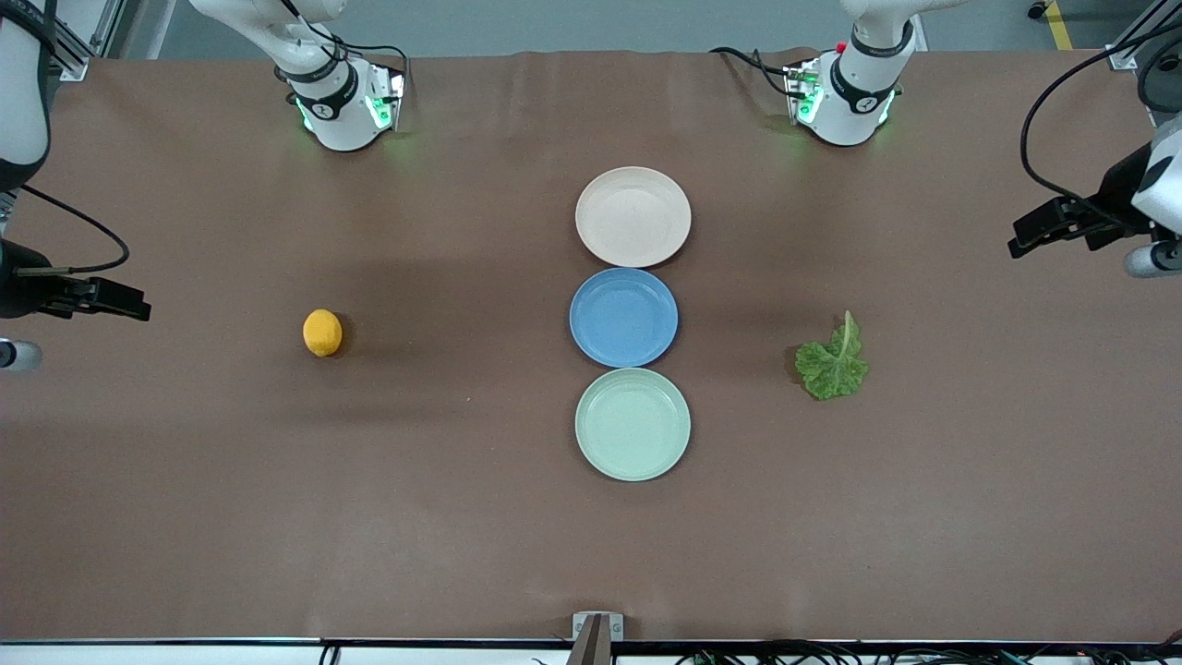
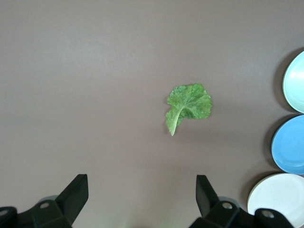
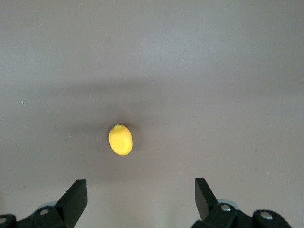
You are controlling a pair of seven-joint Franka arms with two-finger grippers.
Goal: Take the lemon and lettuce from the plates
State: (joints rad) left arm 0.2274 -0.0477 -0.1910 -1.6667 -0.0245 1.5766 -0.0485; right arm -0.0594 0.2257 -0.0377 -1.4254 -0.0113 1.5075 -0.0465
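The lemon (image 1: 322, 332) lies on the bare brown table toward the right arm's end, on no plate; it also shows in the right wrist view (image 3: 120, 139). The lettuce (image 1: 834, 360) lies flat on the table toward the left arm's end, also in the left wrist view (image 2: 188, 105). The beige-pink plate (image 1: 633, 216) and the mint green plate (image 1: 633, 424) are both empty. My left gripper (image 2: 142, 190) is open and empty, high over the table beside the lettuce. My right gripper (image 3: 141, 190) is open and empty, high over the table beside the lemon.
A blue plate (image 1: 623, 317), also empty, sits between the two pale plates; the three form a touching row at the table's middle. The row's edges show in the left wrist view, with the mint plate (image 2: 297, 80) and the blue plate (image 2: 289, 145).
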